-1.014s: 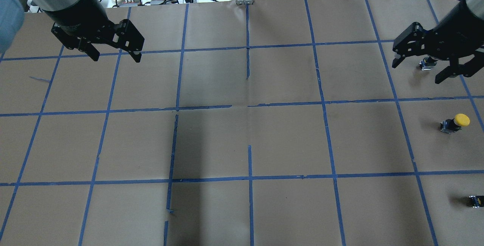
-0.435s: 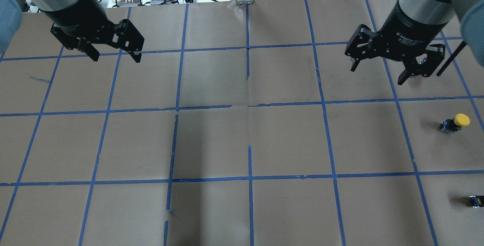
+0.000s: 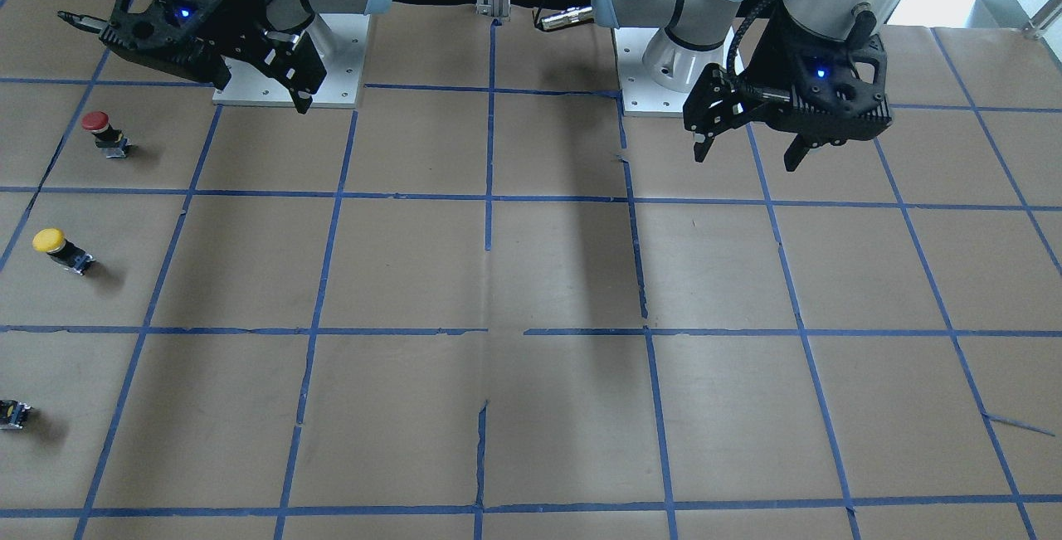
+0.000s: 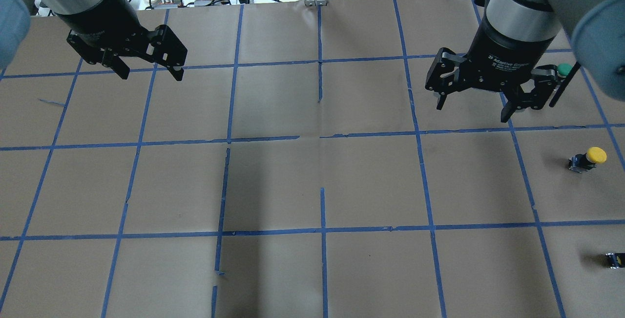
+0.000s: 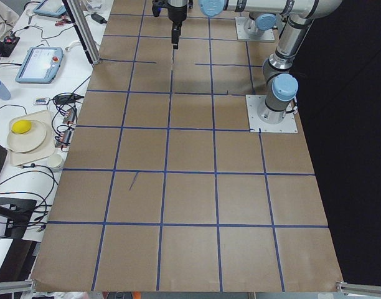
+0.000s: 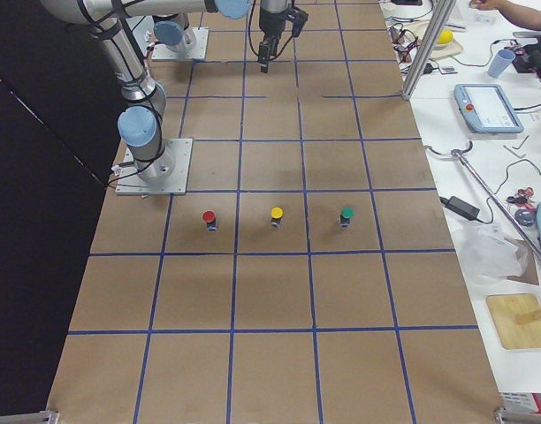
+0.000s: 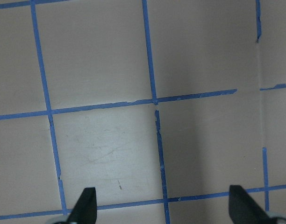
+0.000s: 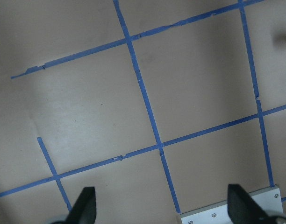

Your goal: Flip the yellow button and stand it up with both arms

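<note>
— Brown paper with a blue tape grid covers our surface [image 4: 371, 181], and most of it lies bare. Where's our yellow button [image 4: 588, 158]?
— Standing cap-up, we think, in the middle of a row. The red button [image 6: 209, 217] is on its robot side and the green button [image 6: 346, 215] on its far side, each apart from it.
— And our hands?
— Our right hand [image 4: 472, 111] hovers well apart from the yellow button, fingers spread, holding nothing. Our left hand [image 4: 150, 74] is far across from it, also spread and empty.
— How will it handle?
— We judge it light and rigid. The domed cap looks smooth, so we'd expect slipping there. The blocky body offers flat sides, so we'd pinch those.
— Room?
— Plenty. No edge lies close to the yellow button, and open grid stretches from it toward the left hand for a hand-over. Resting on its base, it may tip.
</note>
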Action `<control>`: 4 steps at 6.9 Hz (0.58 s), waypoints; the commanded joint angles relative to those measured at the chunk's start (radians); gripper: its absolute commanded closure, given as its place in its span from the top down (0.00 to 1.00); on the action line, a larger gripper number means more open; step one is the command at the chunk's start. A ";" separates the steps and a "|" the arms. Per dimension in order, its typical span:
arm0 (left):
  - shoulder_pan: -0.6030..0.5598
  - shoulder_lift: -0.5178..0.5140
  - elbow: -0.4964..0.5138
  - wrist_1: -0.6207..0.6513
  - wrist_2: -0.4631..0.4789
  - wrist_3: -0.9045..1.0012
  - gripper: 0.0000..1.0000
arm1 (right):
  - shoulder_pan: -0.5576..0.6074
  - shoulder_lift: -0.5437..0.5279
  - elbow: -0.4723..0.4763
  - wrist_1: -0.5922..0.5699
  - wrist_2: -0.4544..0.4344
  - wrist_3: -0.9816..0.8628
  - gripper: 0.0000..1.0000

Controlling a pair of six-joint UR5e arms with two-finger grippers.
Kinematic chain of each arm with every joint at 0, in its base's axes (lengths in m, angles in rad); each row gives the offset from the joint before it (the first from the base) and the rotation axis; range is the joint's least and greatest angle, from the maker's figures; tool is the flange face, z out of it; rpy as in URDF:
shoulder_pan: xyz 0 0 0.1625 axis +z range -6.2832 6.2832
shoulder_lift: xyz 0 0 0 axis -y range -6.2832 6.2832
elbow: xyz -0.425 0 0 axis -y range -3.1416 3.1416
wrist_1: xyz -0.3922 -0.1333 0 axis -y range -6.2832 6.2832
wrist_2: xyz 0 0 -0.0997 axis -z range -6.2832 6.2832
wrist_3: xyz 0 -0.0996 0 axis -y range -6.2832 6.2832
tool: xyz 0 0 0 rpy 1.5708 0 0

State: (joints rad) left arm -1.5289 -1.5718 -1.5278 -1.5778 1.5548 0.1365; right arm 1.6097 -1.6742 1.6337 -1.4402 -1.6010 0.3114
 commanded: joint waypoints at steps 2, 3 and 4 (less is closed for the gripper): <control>0.000 -0.011 -0.002 0.002 -0.004 0.000 1.00 | -0.057 -0.005 0.011 0.009 -0.008 -0.040 1.00; 0.000 -0.014 0.000 0.002 -0.005 0.000 1.00 | -0.071 -0.015 0.011 0.009 -0.005 -0.090 1.00; 0.000 -0.013 0.000 0.002 -0.002 0.000 1.00 | -0.070 -0.016 0.012 0.009 -0.004 -0.101 1.00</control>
State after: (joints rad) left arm -1.5294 -1.5841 -1.5283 -1.5756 1.5508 0.1365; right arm 1.5475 -1.6859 1.6447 -1.4316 -1.6069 0.2350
